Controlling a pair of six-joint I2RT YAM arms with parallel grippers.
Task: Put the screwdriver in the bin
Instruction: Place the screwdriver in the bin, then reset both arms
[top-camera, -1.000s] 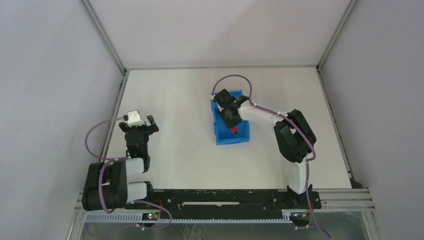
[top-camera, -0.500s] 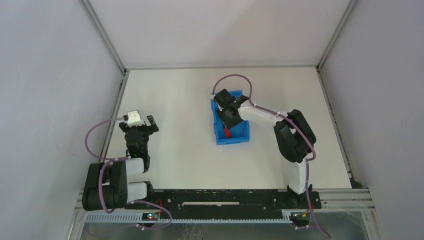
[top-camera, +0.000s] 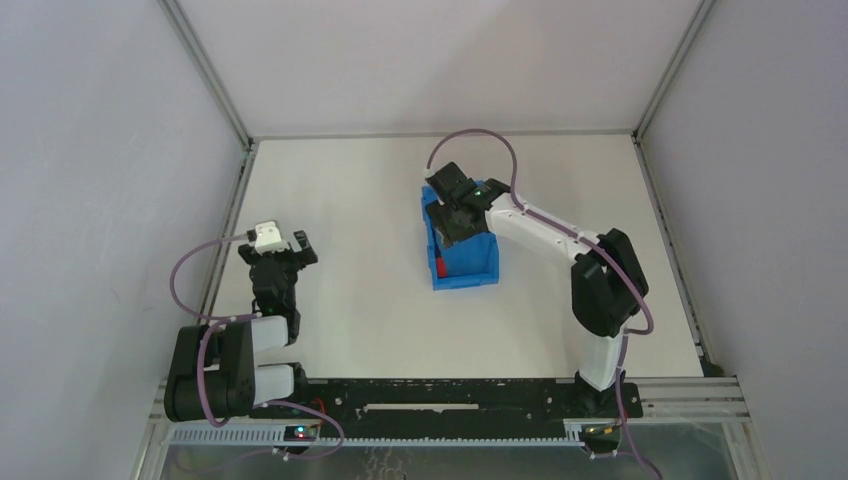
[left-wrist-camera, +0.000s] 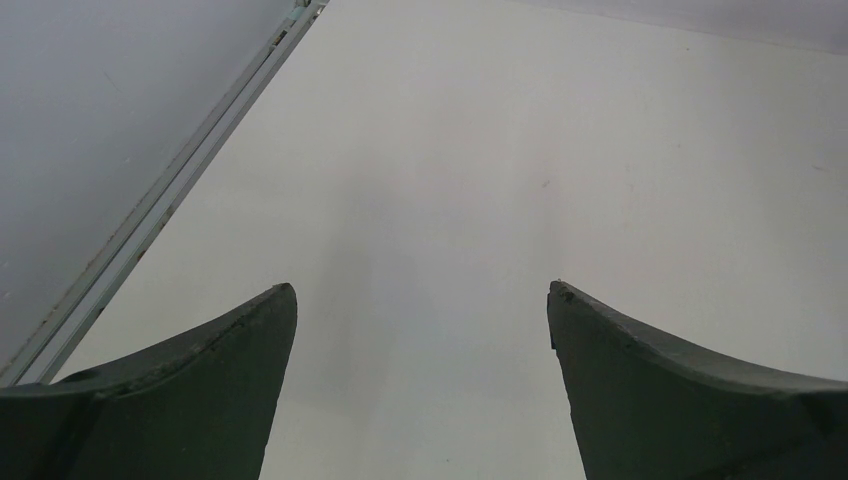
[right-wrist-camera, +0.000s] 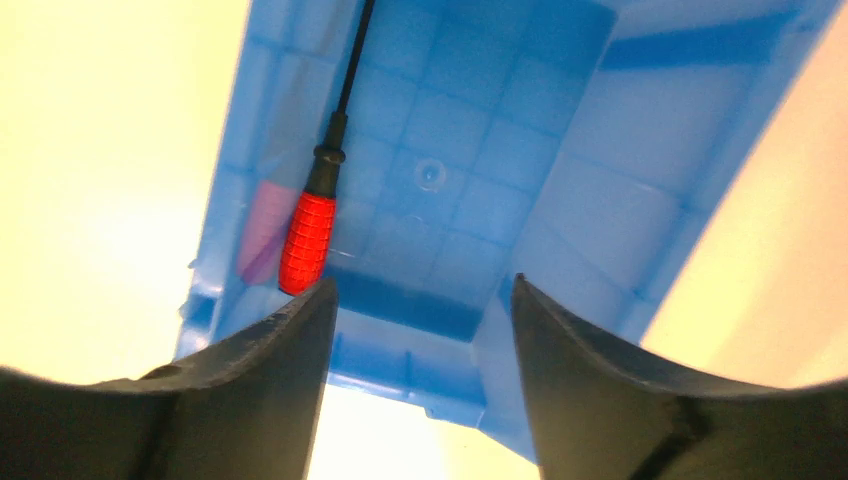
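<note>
The top view was evenly, softly lit, with faint shadows. In the right wrist view the desk (right-wrist-camera: 90, 150) was blown out to yellow glare beside the blue bin (right-wrist-camera: 640, 130).

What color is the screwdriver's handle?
Bright red, with a ridged grip. The screwdriver shows best in the right wrist view, lying in the blue bin.

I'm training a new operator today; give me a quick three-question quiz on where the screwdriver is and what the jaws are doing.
1. True or false: the right gripper has its jaws shut on the screwdriver.
2. The screwdriver lies: A) inside the bin, along a side wall, B) beside it, C) propped across its rim.
3. Fill in: the left gripper holds its jaws ____.
Key: 1 false; 2 A; 3 open.
</note>
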